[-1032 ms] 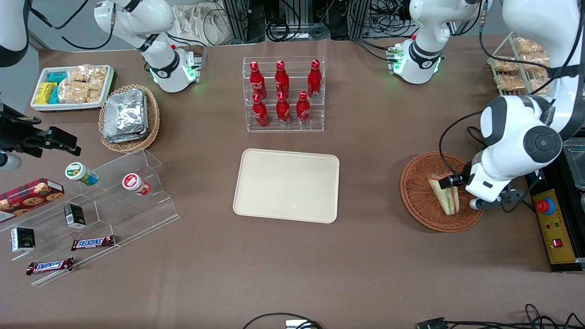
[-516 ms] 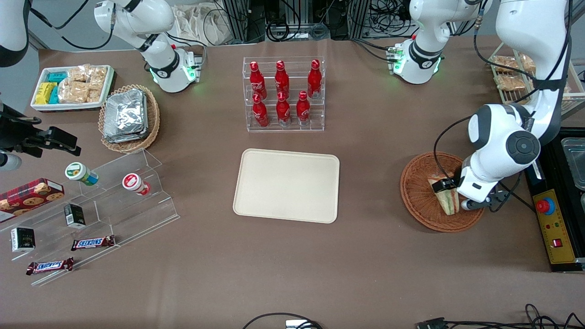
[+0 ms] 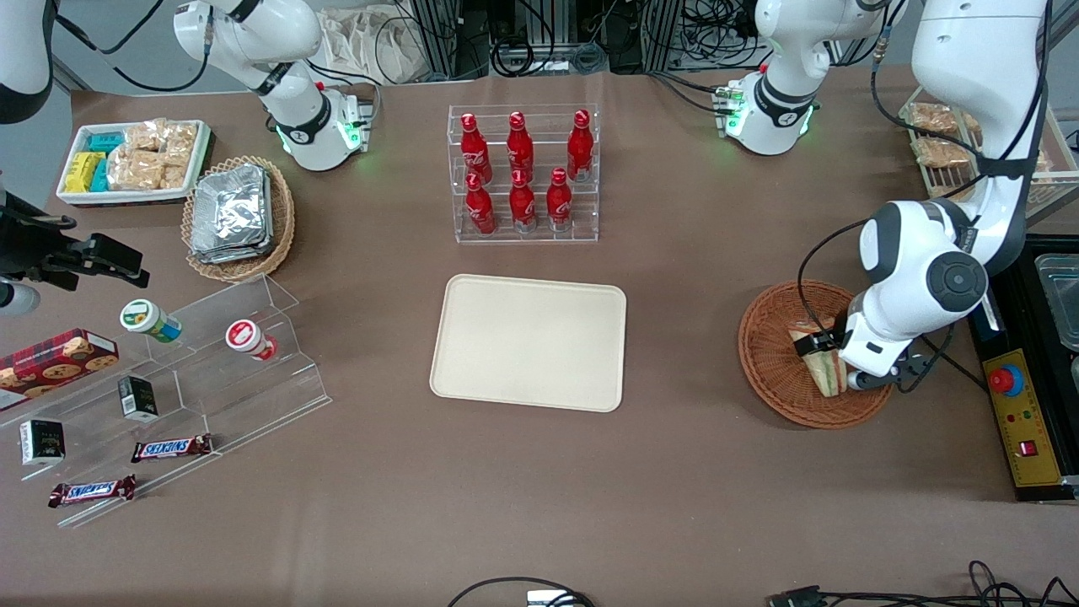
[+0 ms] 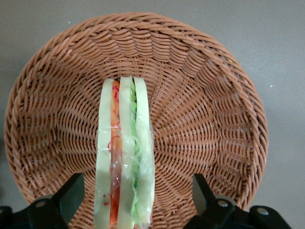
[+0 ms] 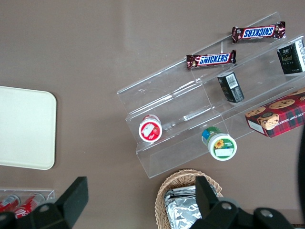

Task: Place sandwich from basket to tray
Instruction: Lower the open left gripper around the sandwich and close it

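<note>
Tray (image 3: 528, 341) sits bare mid-table, well apart from the basket (image 3: 771, 358) toward the working arm's end. Sandwich (image 4: 125, 157) stands on edge in the basket, wrapped in clear film, filling edge up. Your gripper (image 3: 830, 362) hangs low over it with fingers (image 4: 71, 195) spread wide, one each side of the wedge, neither touching. Keep the wedge centred between them, go down until the pads cover the bread faces, then close gently; the bread probably squashes, and the film may slip. Lift straight up to clear the rim before heading to the tray.
</note>
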Available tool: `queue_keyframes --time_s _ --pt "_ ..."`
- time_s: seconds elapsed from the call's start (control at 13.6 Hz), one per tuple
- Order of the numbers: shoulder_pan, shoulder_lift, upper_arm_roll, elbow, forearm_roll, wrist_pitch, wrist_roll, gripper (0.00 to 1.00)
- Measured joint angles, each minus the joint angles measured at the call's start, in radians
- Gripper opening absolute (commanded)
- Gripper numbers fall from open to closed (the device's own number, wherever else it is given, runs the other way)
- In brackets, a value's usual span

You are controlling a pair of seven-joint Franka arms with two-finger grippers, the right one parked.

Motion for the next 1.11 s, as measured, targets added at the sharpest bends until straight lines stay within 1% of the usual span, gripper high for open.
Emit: queue_keyframes --time_s 0.37,0.44,0.52,0.59,0.66,0.74,0.81,0.88,0.96,1.11 --pt "0.002 0.026 0.017 -0.049 0.001 0.102 0.000 1.00" --pt "0.002 0.026 0.017 -0.063 0.001 0.119 0.000 0.98" --pt "0.002 0.026 0.017 -0.070 0.001 0.128 0.000 0.88" --pt "0.002 0.026 0.017 -0.072 0.001 0.129 0.000 0.69" --pt "0.002 0.026 0.017 -0.072 0.001 0.129 0.000 0.46" --pt "0.002 0.026 0.017 -0.072 0.001 0.130 0.000 0.30" --pt "0.002 0.026 0.017 -0.072 0.001 0.130 0.000 0.18" --pt "0.002 0.026 0.017 -0.072 0.001 0.130 0.000 0.07" --pt "0.002 0.026 0.017 -0.072 0.001 0.131 0.000 0.00" --pt "0.002 0.023 0.017 -0.072 0.001 0.131 0.000 0.00"
